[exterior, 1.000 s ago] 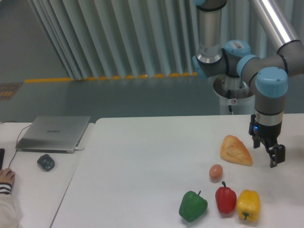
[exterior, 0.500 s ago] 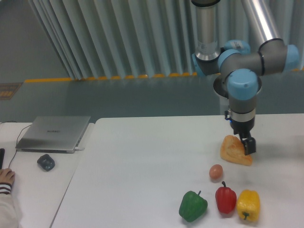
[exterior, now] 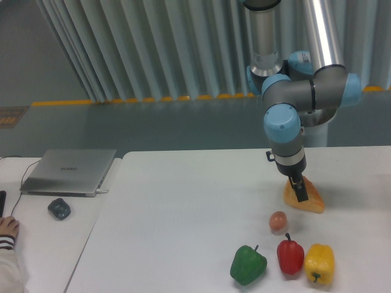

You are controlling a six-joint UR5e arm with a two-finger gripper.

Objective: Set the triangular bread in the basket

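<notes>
The triangular bread [exterior: 313,201], a golden-orange wedge, lies on the white table [exterior: 183,213] at the right. My gripper [exterior: 299,191] points down right over the bread's left part and hides some of it. I see the fingers edge-on, so I cannot tell whether they are open or shut, or whether they touch the bread. No basket is in view.
A small brown egg [exterior: 278,221] lies just in front of the bread. A green pepper [exterior: 248,265], a red pepper [exterior: 290,256] and a yellow pepper [exterior: 319,264] stand in a row near the front edge. A laptop [exterior: 68,171], a mouse [exterior: 59,209] and a person's hand [exterior: 7,229] are at the left.
The arm has swung left from the bread's right side, and the gripper now stands over the bread's left part. The bread and the other things have not moved.
</notes>
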